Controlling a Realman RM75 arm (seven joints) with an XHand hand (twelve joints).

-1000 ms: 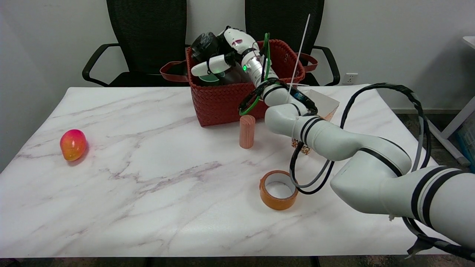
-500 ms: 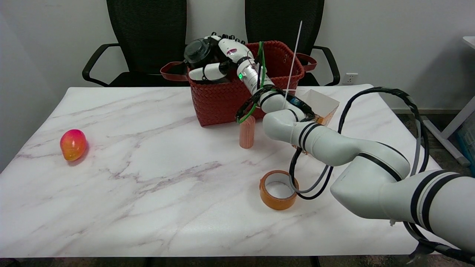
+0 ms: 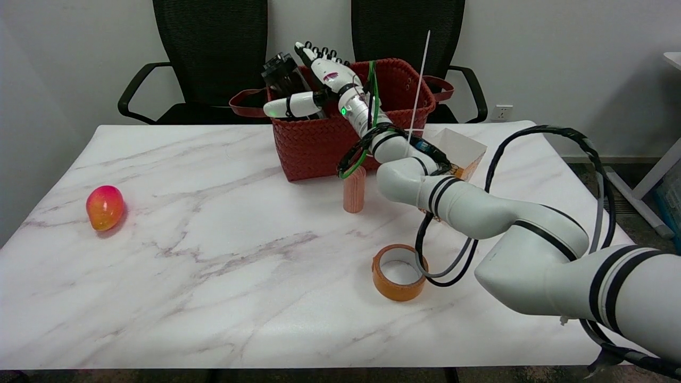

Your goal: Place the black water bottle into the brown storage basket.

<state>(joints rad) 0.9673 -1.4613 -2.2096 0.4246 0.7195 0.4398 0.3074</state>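
The black water bottle [image 3: 281,76] stands tilted in the left end of the brown woven storage basket [image 3: 319,146], its cap sticking up above the rim and its lower part hidden inside. My right hand [image 3: 324,80] hovers over the basket just right of the bottle. Its fingers [image 3: 318,57] are stretched out straight and up, apart from the bottle. The thumb [image 3: 290,106] reaches left across the front of the bottle's body. Nothing is gripped.
A pink cylinder [image 3: 354,189] stands just before the basket, under my forearm. An orange tape roll [image 3: 399,272] lies nearer, a white paper box [image 3: 463,149] right of the basket, and a red-yellow mango [image 3: 105,207] far left. Two black chairs stand behind the table.
My hand has let go of the bottle: its fingers, wrapped round it before, have straightened and spread. The bottle has swung from cap-forward to a tilted stand in the basket's left end.
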